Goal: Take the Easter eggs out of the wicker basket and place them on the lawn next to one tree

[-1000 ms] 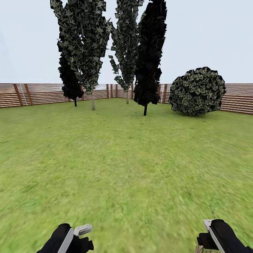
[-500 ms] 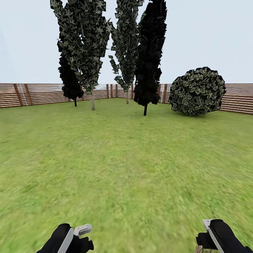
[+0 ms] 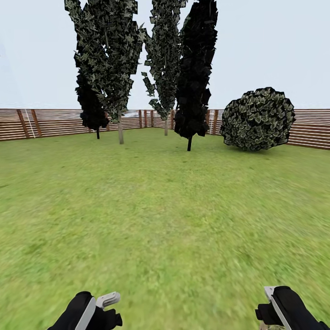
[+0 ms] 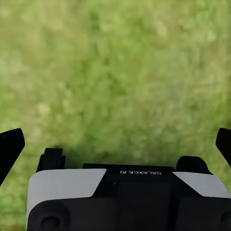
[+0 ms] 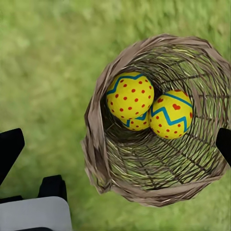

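The lawn (image 3: 165,215) stretches ahead to dark cypress-like trees (image 3: 137,59), a round bush (image 3: 257,119) and a slatted fence (image 3: 46,123). Both arms hang low, pointing down. The wicker basket (image 5: 103,159) sits under the right gripper (image 5: 115,139), whose fingers are spread wide around nothing; three Easter eggs (image 5: 130,95) lie inside. The left gripper (image 4: 115,139) hovers over bare grass, fingers apart.

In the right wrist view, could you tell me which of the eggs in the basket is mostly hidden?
The lowest egg, wedged beneath the two fully visible ones, showing as a sliver between them.
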Motion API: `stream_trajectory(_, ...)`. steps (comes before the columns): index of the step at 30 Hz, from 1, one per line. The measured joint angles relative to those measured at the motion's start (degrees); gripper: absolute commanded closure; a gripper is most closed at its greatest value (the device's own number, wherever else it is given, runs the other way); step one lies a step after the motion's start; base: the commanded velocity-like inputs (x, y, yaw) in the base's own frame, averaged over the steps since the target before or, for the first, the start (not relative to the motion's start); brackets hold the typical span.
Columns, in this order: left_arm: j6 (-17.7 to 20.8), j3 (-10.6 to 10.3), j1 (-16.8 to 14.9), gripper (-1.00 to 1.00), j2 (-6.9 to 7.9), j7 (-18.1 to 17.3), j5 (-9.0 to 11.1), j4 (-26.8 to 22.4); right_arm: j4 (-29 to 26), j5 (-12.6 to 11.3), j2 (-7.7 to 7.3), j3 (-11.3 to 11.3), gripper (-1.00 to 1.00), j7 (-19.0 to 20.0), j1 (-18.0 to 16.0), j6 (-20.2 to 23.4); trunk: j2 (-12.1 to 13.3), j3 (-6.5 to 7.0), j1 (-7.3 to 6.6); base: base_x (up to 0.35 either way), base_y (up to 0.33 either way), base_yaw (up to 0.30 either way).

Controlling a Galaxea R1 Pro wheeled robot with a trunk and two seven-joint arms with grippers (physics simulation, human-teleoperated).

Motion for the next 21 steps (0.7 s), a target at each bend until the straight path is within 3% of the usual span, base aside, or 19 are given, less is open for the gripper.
stream_trajectory(7, 0.0, 0.02, 0.0, -1.0, 0.0, 0.03, -0.06, 0.0, -0.01, 0.0, 0.0, 0.0, -1.0, 0.0, 0.01, 0.0, 0.0, 0.0, 0.0, 0.0, 0.0, 0.0)
stream_trajectory(21, 0.0, 0.1, 0.0, -1.0, 0.03, 0.04, -0.08, 0.0, 0.18, -0.54, 0.0, -0.16, -1.0, -0.14, 0.03, 0.0, -5.6, -2.51, 3.07, 0.0, 0.0, 0.0)
